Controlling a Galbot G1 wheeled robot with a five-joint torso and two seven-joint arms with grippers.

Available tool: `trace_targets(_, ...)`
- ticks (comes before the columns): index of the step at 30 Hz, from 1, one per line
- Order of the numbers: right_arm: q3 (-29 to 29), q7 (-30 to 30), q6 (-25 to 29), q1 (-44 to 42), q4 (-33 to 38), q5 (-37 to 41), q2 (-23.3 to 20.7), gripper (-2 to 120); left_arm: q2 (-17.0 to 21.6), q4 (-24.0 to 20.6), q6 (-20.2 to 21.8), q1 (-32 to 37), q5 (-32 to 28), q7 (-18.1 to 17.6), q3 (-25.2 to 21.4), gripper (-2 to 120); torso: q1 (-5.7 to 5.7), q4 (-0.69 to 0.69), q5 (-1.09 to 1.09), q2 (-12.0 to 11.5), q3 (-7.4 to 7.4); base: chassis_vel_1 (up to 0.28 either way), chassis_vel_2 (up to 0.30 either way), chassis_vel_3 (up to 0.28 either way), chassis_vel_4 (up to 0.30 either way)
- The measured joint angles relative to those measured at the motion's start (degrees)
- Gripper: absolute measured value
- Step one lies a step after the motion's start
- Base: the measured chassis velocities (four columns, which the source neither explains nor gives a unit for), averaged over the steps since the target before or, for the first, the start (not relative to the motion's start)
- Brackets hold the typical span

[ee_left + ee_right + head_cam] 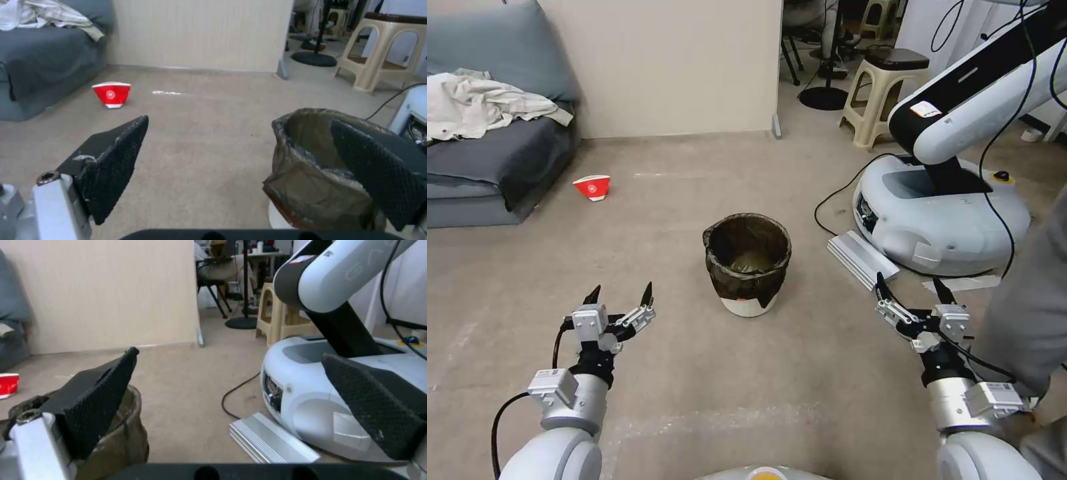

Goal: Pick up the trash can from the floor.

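The trash can (pixel 748 263), a small round white bin with a crinkly black bag folded over its rim, stands upright on the beige floor (pixel 694 373) in the middle of the head view. My left gripper (pixel 620 294) hovers open to its left and a little nearer to me, with nothing between its fingers. On the other side, my right gripper (pixel 910 286) is open too, empty, well apart from the bin. The left wrist view has the trash can (pixel 311 173) partly behind one fingertip. In the right wrist view the trash can (pixel 124 436) sits behind one finger.
A red-and-white paper cup (pixel 592 187) lies on the floor near a grey sofa (pixel 487 167) at far left. Another robot's white base (pixel 940 213) with cables and a silver metal bar (pixel 860 259) sit at right. A beige stool (pixel 884 93) stands behind.
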Motion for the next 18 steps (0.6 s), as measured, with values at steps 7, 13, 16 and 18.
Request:
trace_targets(7,0.04,-0.04,0.00,-0.04,0.00,0.05,-0.04,100,-0.05,0.05,0.00,-0.07,0.02,-0.04,0.02,100,0.00,0.00,0.00,0.00,0.00,-0.108,0.112,0.107,-0.099)
trace_targets(13,0.04,-0.07,0.00,-0.05,0.00,0.06,-0.04,100,-0.04,0.09,0.00,-0.16,0.02,-0.07,-0.02,100,0.00,0.00,0.00,0.00,0.00,-0.079,0.073,0.076,-0.076)
trace_targets(16,0.04,-0.09,-0.01,-0.10,0.00,0.07,-0.02,100,0.07,0.12,0.00,-0.22,0.00,-0.09,-0.15,100,0.01,0.00,0.00,0.00,0.01,-0.063,0.043,0.058,-0.060)
trace_targets(18,0.04,-0.09,-0.02,-0.16,0.02,0.07,-0.01,100,0.09,0.12,0.00,-0.22,-0.02,-0.10,-0.18,100,0.01,-0.01,0.00,0.00,0.01,-0.065,0.065,0.067,-0.071)
